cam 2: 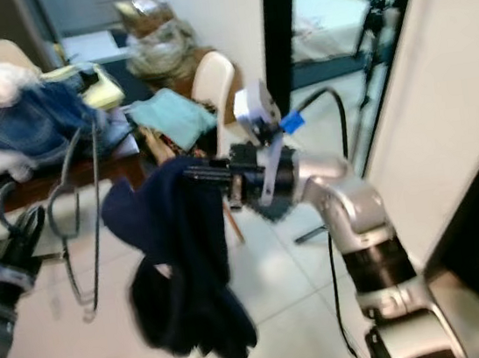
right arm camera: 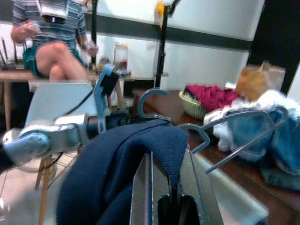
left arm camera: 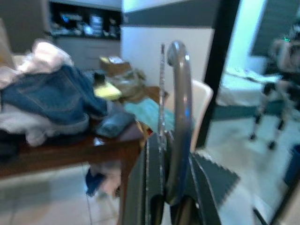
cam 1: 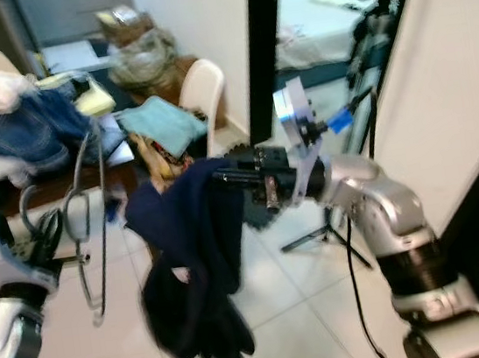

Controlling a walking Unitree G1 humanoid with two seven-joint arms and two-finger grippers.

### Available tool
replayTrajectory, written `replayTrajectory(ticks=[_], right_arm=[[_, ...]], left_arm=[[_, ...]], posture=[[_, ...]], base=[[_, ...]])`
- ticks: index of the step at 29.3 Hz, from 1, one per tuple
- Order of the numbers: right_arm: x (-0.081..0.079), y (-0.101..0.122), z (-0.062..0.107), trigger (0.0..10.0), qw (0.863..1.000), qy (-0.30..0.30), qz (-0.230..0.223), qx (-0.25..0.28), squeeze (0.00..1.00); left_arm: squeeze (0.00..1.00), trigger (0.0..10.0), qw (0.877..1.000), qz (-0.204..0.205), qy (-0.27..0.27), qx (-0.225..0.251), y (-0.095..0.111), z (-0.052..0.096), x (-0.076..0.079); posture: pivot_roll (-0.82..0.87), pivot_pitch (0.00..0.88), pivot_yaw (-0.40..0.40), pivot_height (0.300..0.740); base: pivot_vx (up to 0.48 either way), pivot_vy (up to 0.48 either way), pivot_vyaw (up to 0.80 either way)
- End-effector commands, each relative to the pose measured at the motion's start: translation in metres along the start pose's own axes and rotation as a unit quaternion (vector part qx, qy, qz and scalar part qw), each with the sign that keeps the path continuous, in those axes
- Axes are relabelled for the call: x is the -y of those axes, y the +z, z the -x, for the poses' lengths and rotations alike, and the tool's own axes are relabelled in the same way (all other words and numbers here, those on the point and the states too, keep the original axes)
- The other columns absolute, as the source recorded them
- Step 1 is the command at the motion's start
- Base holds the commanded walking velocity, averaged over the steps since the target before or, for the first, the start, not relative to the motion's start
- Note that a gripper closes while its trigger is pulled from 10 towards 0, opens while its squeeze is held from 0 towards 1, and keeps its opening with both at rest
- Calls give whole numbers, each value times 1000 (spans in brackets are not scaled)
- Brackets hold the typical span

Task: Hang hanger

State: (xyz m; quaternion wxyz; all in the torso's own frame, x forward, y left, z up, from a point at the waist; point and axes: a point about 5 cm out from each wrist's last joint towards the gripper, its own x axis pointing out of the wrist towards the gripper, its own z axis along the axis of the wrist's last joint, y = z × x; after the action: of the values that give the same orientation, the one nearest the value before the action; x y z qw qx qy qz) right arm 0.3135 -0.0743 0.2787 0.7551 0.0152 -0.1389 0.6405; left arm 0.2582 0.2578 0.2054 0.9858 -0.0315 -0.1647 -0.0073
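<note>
The table (cam 1: 64, 186) piled with denim and other clothes stands just beyond the left gripper (cam 1: 42, 236) and is the largest hazard: if that arm swings wide, the hanger could snag the heap and drag clothes off the edge. A white chair (cam 1: 205, 86) stands beyond the right gripper (cam 1: 222, 179), too far back for the hanging cloth to brush it.

The dark garment (cam 1: 193, 264) is draped over the right gripper's fingers and hangs well below them in a loose bunch. The fingers are buried in the cloth, and the right wrist view shows them close together with fabric over them, so it appears clenched on the garment, though how firm the hold is cannot be judged. The cloth lies lopsided over the fingers; a jolt could let it slide off to the floor.

The hanger (cam 1: 91, 225), a thin metal wire one, is grasped by the left gripper near its hook; its frame stands tall above and droops below the fingers. It sits just beside the garment, not yet inside it. Being thin and held at one point, it may twist in the grip as it is pushed in, or catch a fold instead of the neck opening.
</note>
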Motion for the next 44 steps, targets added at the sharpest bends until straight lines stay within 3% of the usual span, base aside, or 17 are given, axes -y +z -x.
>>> replayTrajectory(ticks=[1, 5, 10, 11, 12, 14, 17, 21, 37, 44], right_arm=[[5, 19, -11, 10000, 999, -22, 22, 30, 0], [9, 35, -23, 10000, 997, -41, 35, 52, 0], [10, 43, -27, 10000, 996, -47, 41, 62, 0], [10, 50, -32, 10000, 995, -50, 46, 71, 0], [10, 50, -32, 10000, 995, -50, 46, 71, 0], [9, 58, -44, 10000, 994, -51, 62, 69, 0], [9, 59, -50, 10000, 994, -60, 68, 62, 0], [11, 59, -52, 10000, 994, -67, 69, 59, 0], [16, 62, -61, 10000, 992, -82, 76, 60, 0], [32, 78, -59, 10000, 982, -142, 87, 85, 0]], left_arm=[[0, 10000, 1000, -9, 0, 8, 11, -7, 3], [0, 10000, 999, -18, -17, 40, 31, -19, 15], [0, 10000, 998, -21, -23, 56, 41, -23, 20], [0, 10000, 997, -29, -28, 72, 54, -28, 24], [0, 10000, 997, -29, -28, 72, 54, -28, 24], [0, 10000, 993, -50, -29, 107, 82, -37, 30], [0, 10000, 990, -61, -23, 128, 99, -42, 30], [0, 10000, 990, -57, -18, 130, 103, -44, 30], [0, 10000, 993, -59, -7, 102, 97, -50, 41], [0, 10000, 992, -60, -27, 105, 104, -54, 52]], posture=[[17, 0, -31, 736], [20, 0, -32, 736], [20, 0, -32, 736], [25, 0, -31, 736], [25, 0, -31, 736], [28, 0, -33, 736], [31, 0, -35, 736], [35, 0, -36, 736], [39, 0, -40, 736], [37, 0, -41, 736]], base=[[480, 0, 725], [480, 0, 728], [480, 0, 725], [480, 0, 725], [480, 0, 725], [480, 0, 725], [480, 0, 725], [421, 0, 725], [0, 0, 725], [0, 0, 605]])
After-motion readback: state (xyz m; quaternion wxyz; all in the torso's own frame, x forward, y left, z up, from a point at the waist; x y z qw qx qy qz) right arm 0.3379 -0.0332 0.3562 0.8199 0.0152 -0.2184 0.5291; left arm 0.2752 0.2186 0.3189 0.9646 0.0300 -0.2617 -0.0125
